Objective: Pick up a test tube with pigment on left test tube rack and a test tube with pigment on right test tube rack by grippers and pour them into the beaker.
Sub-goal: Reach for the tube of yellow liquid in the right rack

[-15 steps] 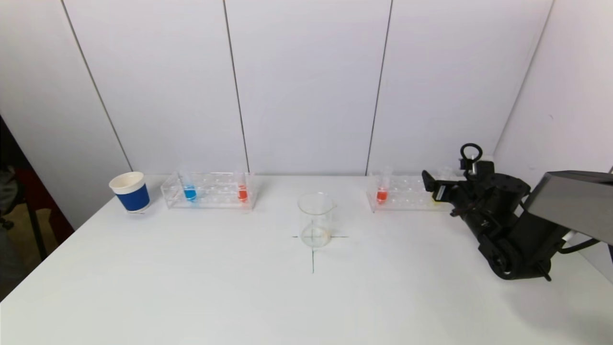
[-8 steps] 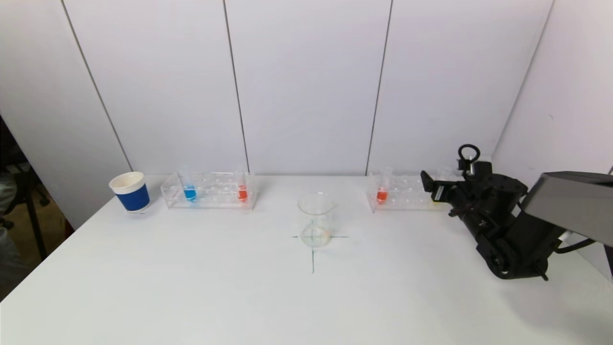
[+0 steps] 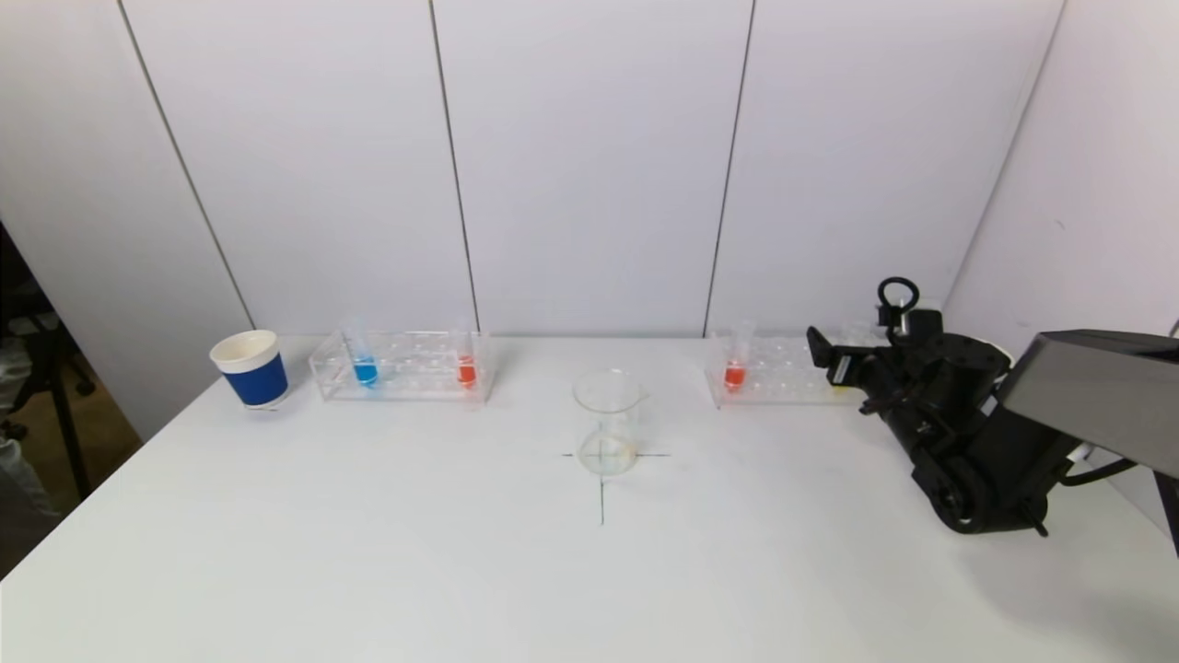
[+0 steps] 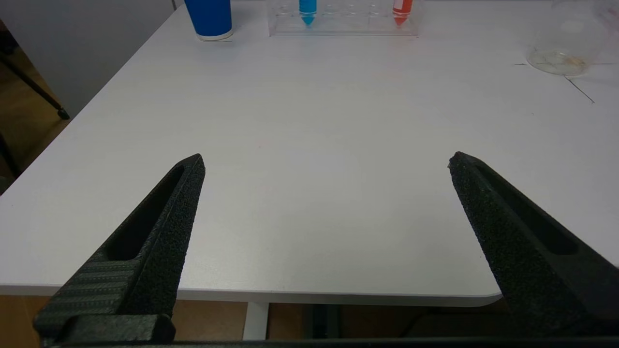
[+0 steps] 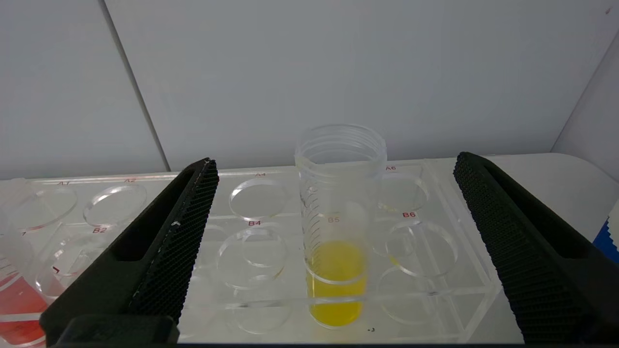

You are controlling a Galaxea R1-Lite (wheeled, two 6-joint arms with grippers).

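**Yellow pigment tube framed by the right fingers**

Clear acrylic is making up both racks standing along the back edge of the white table [image 3: 368, 552]. The right test tube rack [image 3: 783, 373] is holding a test tube of red pigment [image 3: 734, 373] at its inner end, and the right wrist view is showing a test tube of yellow pigment [image 5: 338, 227] standing upright in a front-row hole near the rack's outer end. The right gripper [image 5: 333, 166] is hovering just in front of that rack, its fingers [image 5: 174, 241] spread wide with the yellow tube sitting between them, apart from both; nothing is being pinched.

The left test tube rack [image 3: 405, 368] is carrying a test tube of blue pigment [image 3: 365, 368] near its outer end and another red tube [image 3: 466, 368] near its inner end. A blue paper cup [image 3: 249, 368] is standing just beside that rack, on its outer side. The glass beaker [image 3: 608, 422] is sitting upright between the two racks, nearer the robot, on a cross drawn on the table.

The left gripper [image 4: 326, 162] is out of the head view; its own camera is showing it hanging high over the near edge of the table, well apart from the left rack, fingers [image 4: 164, 227] spread wide and holding nothing.
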